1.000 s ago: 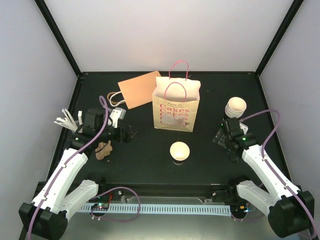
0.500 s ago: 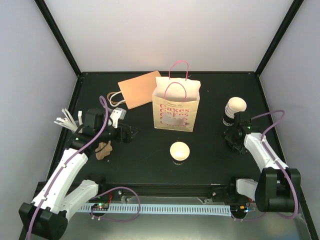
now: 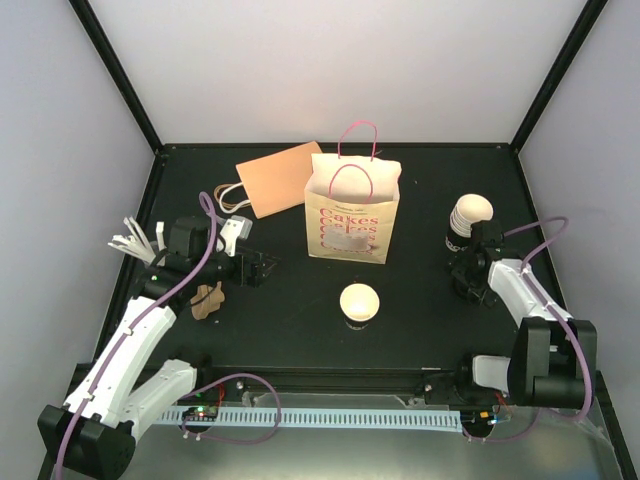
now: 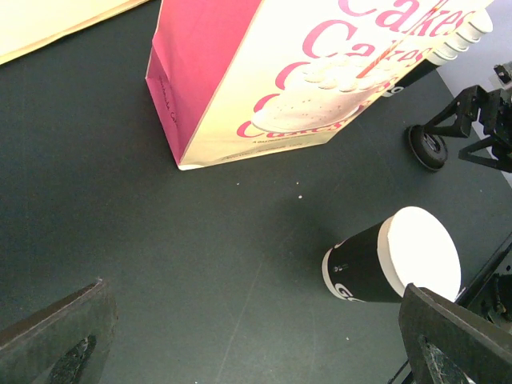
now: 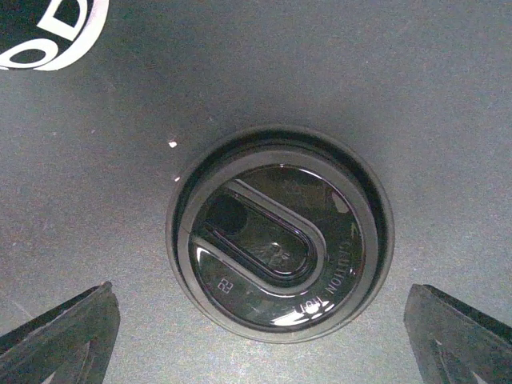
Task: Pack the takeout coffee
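Observation:
The takeout coffee (image 3: pixel 359 302) stands upright in the middle of the black table, in front of the white "Cakes" paper bag (image 3: pixel 352 215). In the left wrist view the coffee cup (image 4: pixel 396 260) shows a white top and a black body, with the bag (image 4: pixel 320 72) beyond it. My left gripper (image 3: pixel 262 268) is open and empty, left of the cup and apart from it. My right gripper (image 3: pixel 472 280) points down, open, straddling a black plastic lid (image 5: pixel 280 236) that lies flat on the table without touching it.
A stack of cups (image 3: pixel 468 218) stands just behind the right gripper, its base (image 5: pixel 44 32) showing in the right wrist view. A flat brown bag (image 3: pixel 278 178) lies at the back left. White sticks (image 3: pixel 133 240) and a brown pulp piece (image 3: pixel 208 298) lie far left.
The right arm has folded back and swung its gripper right, toward the cup stack, now pointing down over the lid. The left arm, cup and bag have not moved.

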Action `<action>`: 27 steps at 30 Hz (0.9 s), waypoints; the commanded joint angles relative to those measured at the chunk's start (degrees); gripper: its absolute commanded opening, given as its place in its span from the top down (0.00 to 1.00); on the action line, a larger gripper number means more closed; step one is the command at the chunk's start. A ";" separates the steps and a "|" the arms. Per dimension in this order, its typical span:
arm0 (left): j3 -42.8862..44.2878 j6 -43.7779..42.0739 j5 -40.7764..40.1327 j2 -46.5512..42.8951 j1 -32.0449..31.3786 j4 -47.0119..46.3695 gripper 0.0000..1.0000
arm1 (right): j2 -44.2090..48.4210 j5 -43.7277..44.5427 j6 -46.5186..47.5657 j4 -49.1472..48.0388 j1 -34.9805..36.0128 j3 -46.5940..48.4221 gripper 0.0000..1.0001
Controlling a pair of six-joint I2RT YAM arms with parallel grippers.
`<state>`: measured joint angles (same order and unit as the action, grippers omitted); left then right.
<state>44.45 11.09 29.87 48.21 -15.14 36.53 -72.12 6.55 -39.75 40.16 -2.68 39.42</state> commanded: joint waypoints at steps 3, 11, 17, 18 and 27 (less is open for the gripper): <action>0.10 -0.81 0.96 -0.31 -0.16 -1.12 0.01 | -1.23 1.28 1.06 -1.97 -0.57 0.58 0.00; 0.11 -0.81 0.86 -0.38 -0.16 -1.12 0.01 | -4.86 2.32 1.69 -2.89 -0.52 0.66 0.02; 0.11 -0.83 0.78 -0.39 -0.16 -1.09 0.01 | -6.79 1.83 2.25 -4.15 -0.55 1.41 0.13; 0.10 -0.81 0.78 -0.39 -0.16 -1.03 0.01 | -7.15 2.07 2.43 -4.06 -0.53 1.71 0.16; 0.11 -0.82 0.62 -0.32 -0.16 -1.06 0.01 | -8.70 3.19 3.24 -4.21 -0.53 2.59 0.21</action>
<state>44.45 11.09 29.87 48.21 -15.14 36.51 -80.12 8.05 -37.15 37.19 -2.79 40.49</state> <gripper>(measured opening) 0.988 0.790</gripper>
